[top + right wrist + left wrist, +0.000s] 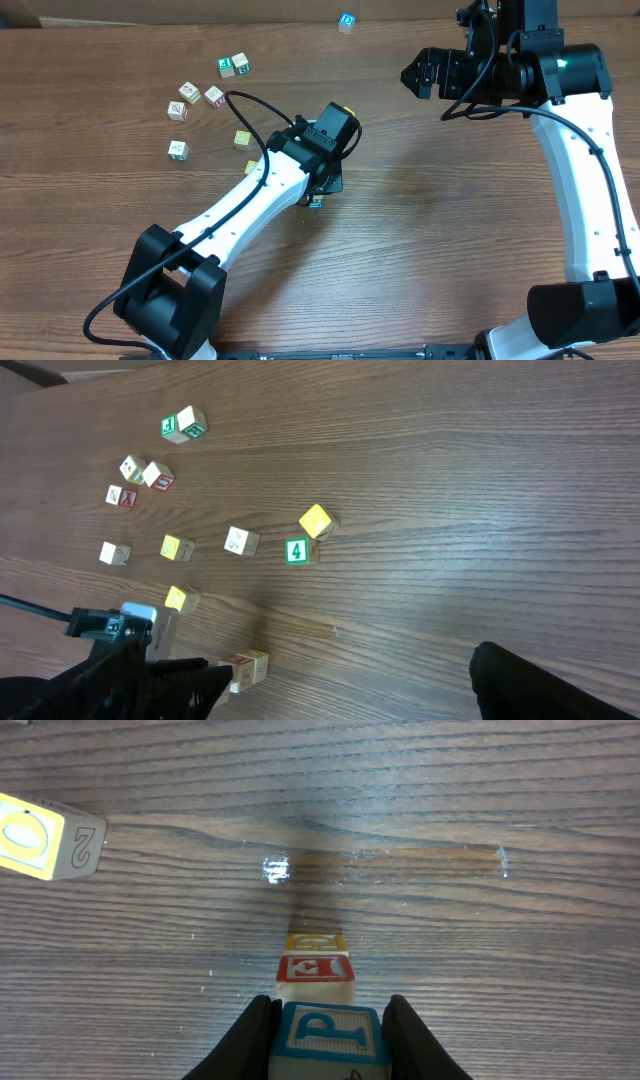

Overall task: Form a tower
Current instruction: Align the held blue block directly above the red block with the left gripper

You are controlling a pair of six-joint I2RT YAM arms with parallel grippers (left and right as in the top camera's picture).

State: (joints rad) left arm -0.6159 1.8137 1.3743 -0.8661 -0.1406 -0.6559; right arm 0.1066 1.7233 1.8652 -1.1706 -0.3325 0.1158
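Left gripper (pixel 328 1038) clamps the blue cube (pixel 328 1028) atop the tower (pixel 316 970); centre it over the 2 below, release slowly. Right gripper (pixel 425 72) gapes empty

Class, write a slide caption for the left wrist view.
The left tool grips a blue P block over the two-block tower; a loose yellow block lies apart.

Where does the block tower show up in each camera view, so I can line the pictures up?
Overhead: the tower is at mid-table, almost hidden under the left arm.
Left wrist: bottom centre, its blue top cube between the fingers.
Right wrist: lower left, at that arm's tip.
Shared landmark: the left gripper, shut on the tower.
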